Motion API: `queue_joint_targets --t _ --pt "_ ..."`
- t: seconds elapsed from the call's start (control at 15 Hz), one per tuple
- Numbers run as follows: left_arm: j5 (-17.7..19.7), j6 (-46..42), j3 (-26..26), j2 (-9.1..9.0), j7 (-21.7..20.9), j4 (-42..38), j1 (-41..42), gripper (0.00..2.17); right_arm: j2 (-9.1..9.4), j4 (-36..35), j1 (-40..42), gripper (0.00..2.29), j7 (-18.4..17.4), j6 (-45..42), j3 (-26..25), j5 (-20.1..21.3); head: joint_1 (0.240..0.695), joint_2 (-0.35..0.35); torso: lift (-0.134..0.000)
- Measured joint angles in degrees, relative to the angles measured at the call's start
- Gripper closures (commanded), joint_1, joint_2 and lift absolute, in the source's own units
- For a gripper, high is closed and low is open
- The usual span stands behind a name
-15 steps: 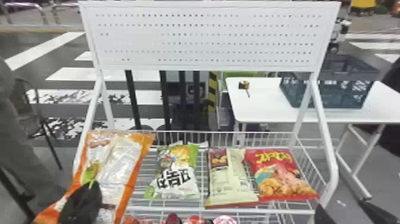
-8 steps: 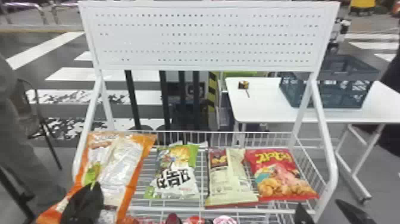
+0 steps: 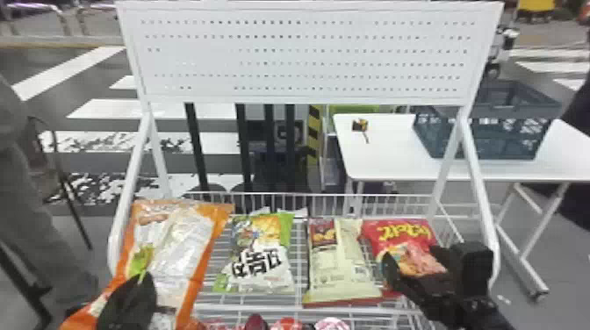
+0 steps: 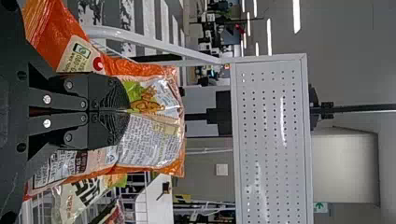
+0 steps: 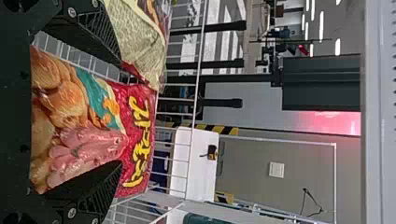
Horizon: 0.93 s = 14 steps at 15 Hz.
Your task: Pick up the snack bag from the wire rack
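a dark crate (image 3: pixel 505 142) on a white table (image 3: pixel 386 151)

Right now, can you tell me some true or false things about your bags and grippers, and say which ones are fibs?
1. The red bag is at the left end of the row. False: it is at the right end.
2. The cream bag lies between the green-and-white bag and the red bag. True.
3. The right gripper is squeezed shut. False: its fingers are spread, with the red bag between them.
4. The left gripper has its fingers together at the orange bag. True.
5. The basket is on the floor. False: it stands on the white table.
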Motion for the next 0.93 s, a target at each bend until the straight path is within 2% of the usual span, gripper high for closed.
queue_joint_targets --t 0.07,0.13,0.2,0.27,0.33,0.47,0.67,0.93 --pt "0.07 0.0 0.0 0.01 0.0 0.23 -0.2 1.86 0.0 2.48 -2.15 0.25 -0.09 0.42 -0.41 0.89 0.499 0.0 0.0" --pt "0.14 0.0 0.01 0.01 -0.04 0.48 -0.46 1.86 0.0 5.17 -4.35 0.55 -0.12 1.21 -1.08 1.55 0.499 0.0 0.0" --pt "0.17 0.0 0.01 0.01 -0.07 0.59 -0.61 1.86 0.0 6.51 -5.4 1.04 0.1 2.0 -1.55 1.72 0.499 0.0 0.0" --pt "0.18 0.02 0.01 0.01 -0.09 0.68 -0.82 1.87 0.0 7.35 -6.02 1.65 0.77 3.06 -1.9 1.75 0.499 0.0 0.0" --pt "0.2 0.1 0.01 0.01 -0.09 0.74 -1.04 1.86 0.0 7.58 -6.22 2.09 1.31 3.92 -2.03 1.67 0.499 0.0 0.0" --pt "0.23 0.3 -0.07 -0.04 -0.09 0.88 -1.49 1.86 0.0 7.34 -6.26 2.25 2.4 5.46 -2.1 1.36 0.499 0.0 0.0" --pt "0.04 0.45 -0.5 -0.04 -0.09 0.9 -1.65 1.86 0.0 6.39 -5.82 2.25 2.97 6.57 -2.04 0.71 0.499 0.0 0.0" --pt "-0.13 0.53 -0.68 0.11 -0.09 0.5 -1.17 1.86 0.0 4.05 -4.71 2.25 0.7 5.91 -1.43 0.8 0.499 0.0 0.0"
